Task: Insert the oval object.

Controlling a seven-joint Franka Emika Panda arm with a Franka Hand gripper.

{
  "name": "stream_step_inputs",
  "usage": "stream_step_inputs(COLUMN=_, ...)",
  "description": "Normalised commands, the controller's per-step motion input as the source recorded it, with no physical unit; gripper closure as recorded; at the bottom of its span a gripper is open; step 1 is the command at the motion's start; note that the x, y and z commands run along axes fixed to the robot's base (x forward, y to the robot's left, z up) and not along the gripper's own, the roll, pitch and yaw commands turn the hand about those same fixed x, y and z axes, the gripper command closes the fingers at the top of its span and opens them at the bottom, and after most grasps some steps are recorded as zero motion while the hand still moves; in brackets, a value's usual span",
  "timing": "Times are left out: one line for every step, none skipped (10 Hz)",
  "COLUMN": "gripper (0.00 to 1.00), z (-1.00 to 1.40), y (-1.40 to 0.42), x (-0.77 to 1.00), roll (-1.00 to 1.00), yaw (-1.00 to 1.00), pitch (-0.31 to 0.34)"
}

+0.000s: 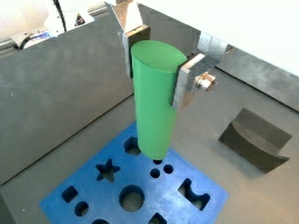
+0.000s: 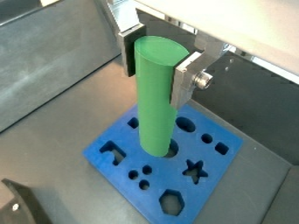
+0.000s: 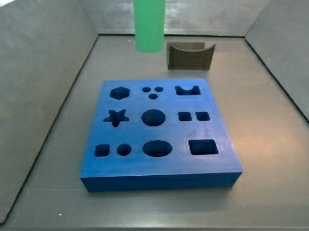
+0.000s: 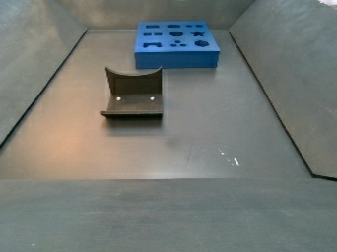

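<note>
Grey walled desk [image 4: 198, 138], matte floor, low walls on all sides in both side views. In a side view, going left to right: blue block [image 3: 160, 135] at centre with its shaped holes, oval object [image 3: 147, 24] hanging above the block's far edge, top cut off by the frame; dark holder [image 3: 190, 56] behind, right of the peg. Pincer not visible there. The opposite side view shows holder [image 4: 133, 94] in the near-left middle and blue block [image 4: 176, 46] far back; neither peg nor pincer appears in it.

Both wrist views supply what the side views lack: pincer [image 1: 156, 64] clamped on the upper part of the oval object [image 1: 153, 101], silver fingers [image 1: 191, 77] pressed flat on its two sides, narrow span set by the peg's width. Peg upright. Its lower end hides part of the block [image 1: 128, 184]; whether it touches the block or sits in a hole cannot be told. Same grip in the wrist view at [image 2: 152, 59], peg [image 2: 156, 96] over block [image 2: 176, 157].
</note>
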Motion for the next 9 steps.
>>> stream_step_inputs(gripper=1.0, z=-0.46, y=-0.86, x=0.49, roll=0.01, yaw=-0.1, pitch=-0.056)
stream_step_inputs(gripper=1.0, z=-0.64, y=-0.92, x=0.47, roll=0.06, yaw=-0.06, pitch=-0.089)
stream_step_inputs(gripper=1.0, z=-0.77, y=-0.92, x=0.37, roll=0.1, yaw=-0.12, pitch=-0.111)
stream_step_inputs(gripper=1.0, z=-0.58, y=-0.93, x=0.02, roll=0.08, yaw=-0.3, pitch=-0.019)
stream_step_inputs(gripper=1.0, z=-0.62, y=-1.0, x=0.0, roll=0.04, yaw=-0.23, pitch=-0.07)
stream_step_inputs(gripper=1.0, z=-0.55, y=-1.0, x=-0.08, roll=0.0, yaw=-0.11, pitch=0.0)
stream_step_inputs(gripper=1.0, z=-0.44, y=-0.87, x=-0.08, roll=-0.09, yaw=0.0, pitch=0.009)
stream_step_inputs(gripper=1.0, z=-0.39, y=-0.79, x=-0.04, roll=-0.1, yaw=0.0, pitch=0.014)
stream_step_inputs(gripper=1.0, z=-0.2, y=-0.56, x=-0.01, roll=0.0, yaw=0.0, pitch=0.0)
